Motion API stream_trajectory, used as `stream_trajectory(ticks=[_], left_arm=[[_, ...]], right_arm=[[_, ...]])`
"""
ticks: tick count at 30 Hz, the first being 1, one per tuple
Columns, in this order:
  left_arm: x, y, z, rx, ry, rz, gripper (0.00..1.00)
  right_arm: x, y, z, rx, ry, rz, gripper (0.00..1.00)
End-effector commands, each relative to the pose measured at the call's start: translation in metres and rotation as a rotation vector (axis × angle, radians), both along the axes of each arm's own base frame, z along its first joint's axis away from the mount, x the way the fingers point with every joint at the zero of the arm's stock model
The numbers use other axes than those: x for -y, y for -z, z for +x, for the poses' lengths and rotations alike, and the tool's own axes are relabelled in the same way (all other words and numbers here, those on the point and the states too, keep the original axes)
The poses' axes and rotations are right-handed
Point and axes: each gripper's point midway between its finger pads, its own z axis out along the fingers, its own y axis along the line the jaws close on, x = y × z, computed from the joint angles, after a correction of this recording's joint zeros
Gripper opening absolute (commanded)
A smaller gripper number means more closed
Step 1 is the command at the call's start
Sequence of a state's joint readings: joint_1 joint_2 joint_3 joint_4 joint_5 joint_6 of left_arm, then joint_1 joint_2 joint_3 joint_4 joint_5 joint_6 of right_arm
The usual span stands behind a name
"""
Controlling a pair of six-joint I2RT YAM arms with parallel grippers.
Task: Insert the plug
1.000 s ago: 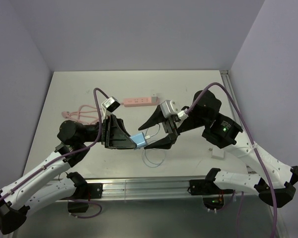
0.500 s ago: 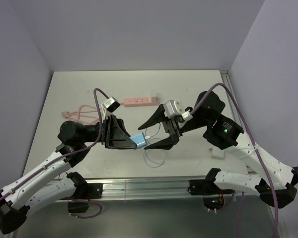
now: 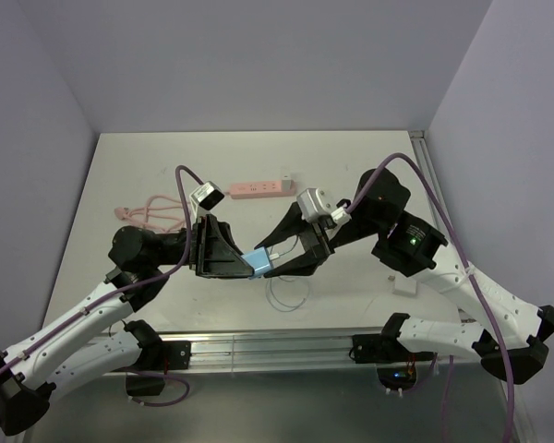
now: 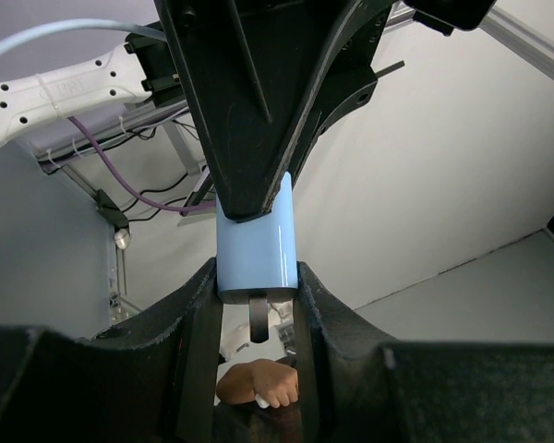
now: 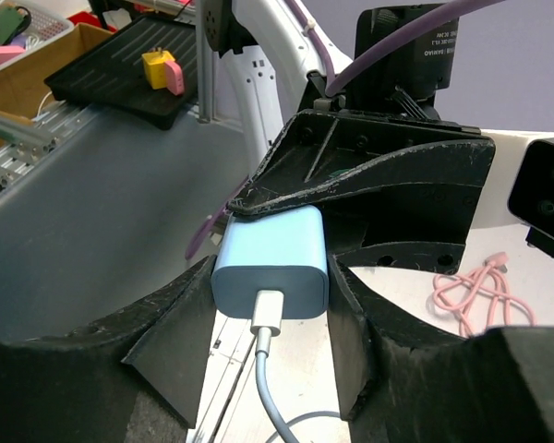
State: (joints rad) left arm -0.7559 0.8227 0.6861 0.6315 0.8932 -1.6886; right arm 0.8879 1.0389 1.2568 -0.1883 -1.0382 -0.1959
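Note:
The plug (image 3: 260, 262) is a small light-blue block held in the air above the table's front middle. My left gripper (image 3: 250, 265) is shut on it; in the left wrist view its fingers clamp the plug (image 4: 256, 254) at the prong end, with one dark prong (image 4: 258, 318) showing. My right gripper (image 3: 269, 260) meets it from the right. In the right wrist view its fingers press both sides of the plug (image 5: 272, 268), where the white connector and pale cable (image 5: 270, 388) leave it. The cable (image 3: 286, 293) loops down onto the table.
The pink power strip (image 3: 261, 188) lies at the back middle of the table, its pink cord (image 3: 148, 210) coiled to the left. A small white object (image 3: 403, 287) sits near the right arm. A metal rail (image 3: 268, 346) runs along the near edge.
My right gripper has narrowed its fingers onto the plug. The left gripper has kept its hold in place.

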Motion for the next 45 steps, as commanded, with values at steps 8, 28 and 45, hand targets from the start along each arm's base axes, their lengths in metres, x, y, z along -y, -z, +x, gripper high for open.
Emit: stream_trajectory(ticks=[8,28,45], left_arm=[[-0.005,-0.005,-0.005,0.04,0.001,-0.04,0.02],[-0.09,0.077,0.118,0.02,-0.994,0.66,0.86],[-0.117,0.129,0.154,0.045,-1.205,0.798,0.79]], right_arm=[[-0.004,-0.02,-0.006,0.022,-0.019,0.03,0.0],[0.008,0.053,0.124,0.215,0.5,-0.419,0.0],[0.053,0.149,0.322,0.243,0.658,-0.975,0.0]])
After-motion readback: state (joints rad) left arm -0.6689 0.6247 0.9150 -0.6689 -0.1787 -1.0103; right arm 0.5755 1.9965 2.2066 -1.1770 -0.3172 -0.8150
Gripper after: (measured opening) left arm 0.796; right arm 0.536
